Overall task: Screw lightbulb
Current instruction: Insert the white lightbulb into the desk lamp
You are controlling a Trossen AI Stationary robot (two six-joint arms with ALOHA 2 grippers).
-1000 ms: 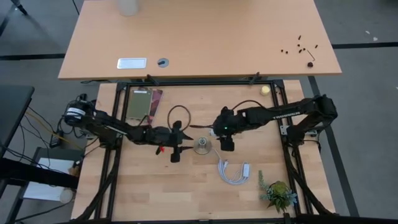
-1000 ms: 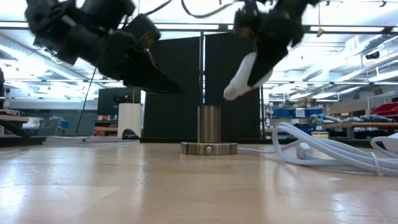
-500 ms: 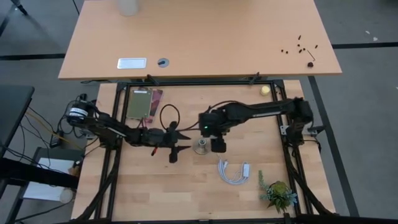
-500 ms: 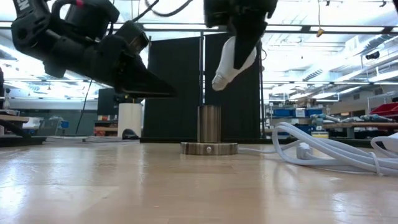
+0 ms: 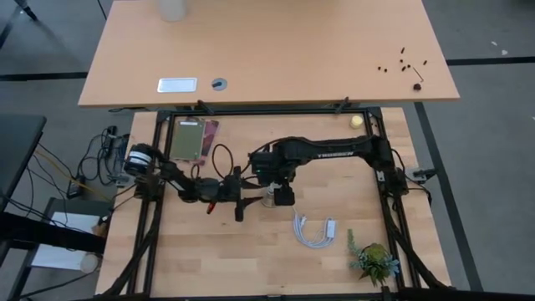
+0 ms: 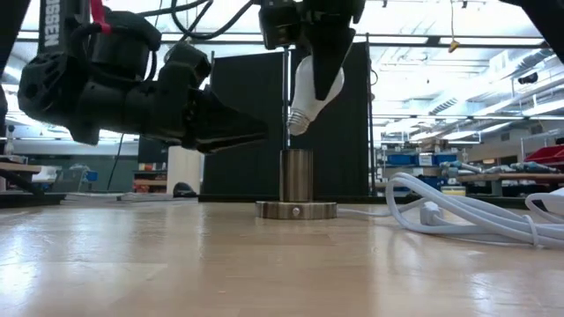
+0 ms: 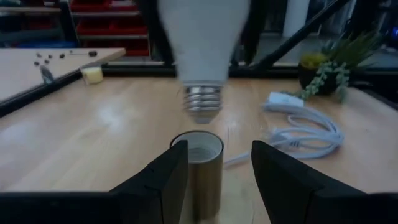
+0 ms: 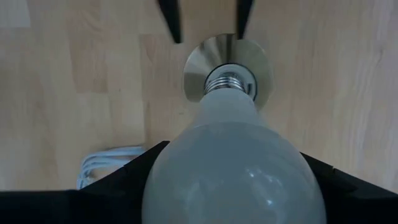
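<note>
Lightbulb [image 6: 310, 86], a frosted-white rounded glass bulb with a silvery screw base, hangs base-down just above the brushed-metal cylindrical socket [image 6: 296, 175] on the wooden tabletop [image 6: 176, 255]. From the left, the left gripper [image 7: 214, 177] has its dark fingers parted either side of the socket, not gripping it; the right gripper [image 8: 231, 180] clamps the bulb's wide globe. I judge it light, slippery and fragile, best held gently round the globe; no writing is legible.

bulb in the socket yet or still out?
Out. The bulb hangs in the right gripper, its threads clear above the socket mouth.
</note>
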